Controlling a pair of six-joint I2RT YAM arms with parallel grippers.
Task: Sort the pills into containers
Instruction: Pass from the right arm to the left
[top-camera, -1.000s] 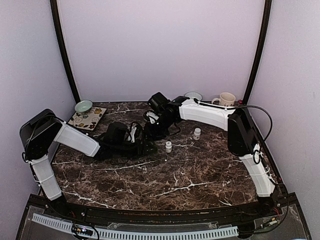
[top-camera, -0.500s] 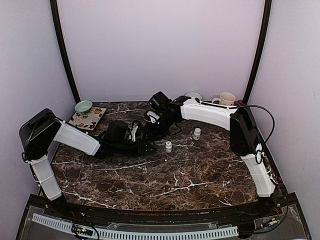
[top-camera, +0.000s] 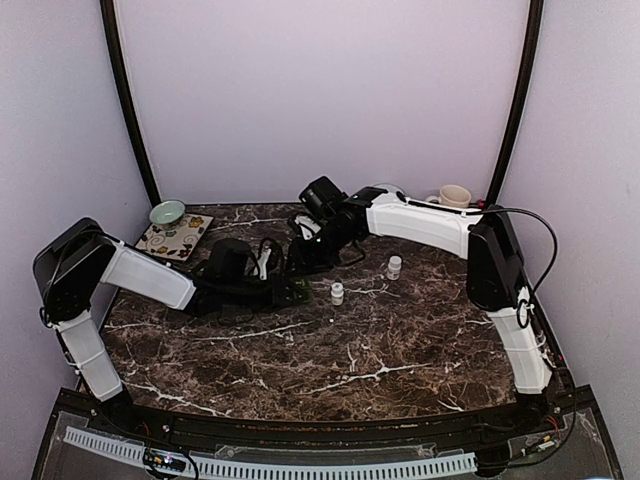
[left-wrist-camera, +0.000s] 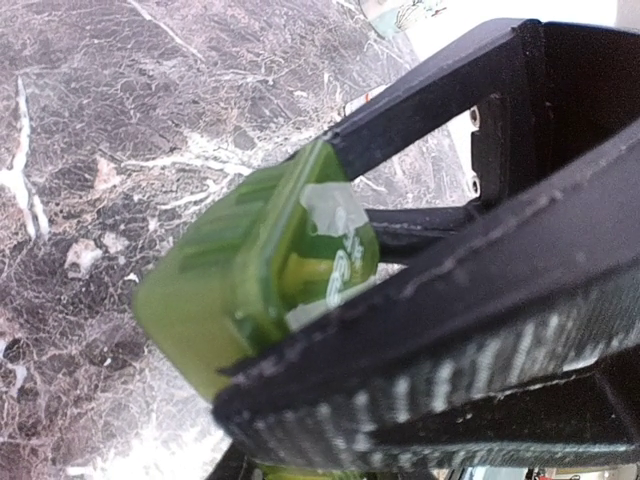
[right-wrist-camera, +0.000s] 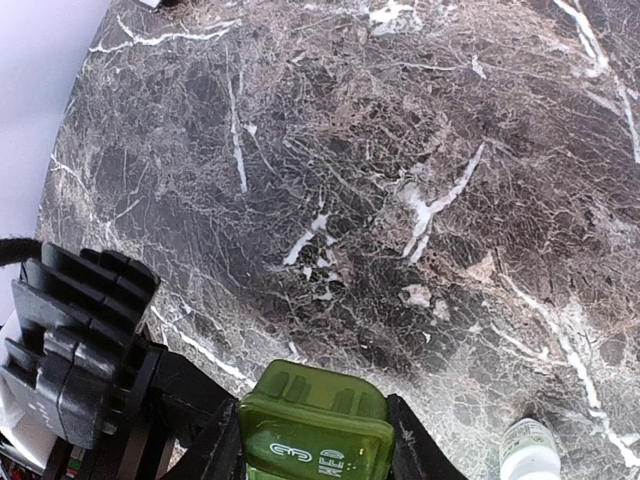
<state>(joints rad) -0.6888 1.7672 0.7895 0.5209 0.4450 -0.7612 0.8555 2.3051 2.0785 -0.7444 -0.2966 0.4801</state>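
You had the green pill box (left-wrist-camera: 200, 290) near the surface's (top-camera: 400, 350) middle, the left tool (left-wrist-camera: 280, 275) clamped on it and the right tool (right-wrist-camera: 315, 450) gripping its sides. It looked light, stiff and slick; the flat walls suited holding, not the lid.

Bench (top-camera: 380, 350): dark marble w/ white veins. Far-left corner: patterned square plate (top-camera: 176, 237), w/ small green bowl (top-camera: 167, 212) just beyond it. Far-right corner: cream mug (top-camera: 455, 197), handle twd left. Right of centre: 2 small white bottles, upright, apart. Near bottle (top-camera: 337, 293) sits mid-bench; far bottle (top-camera: 394, 267) is to its right, further back.
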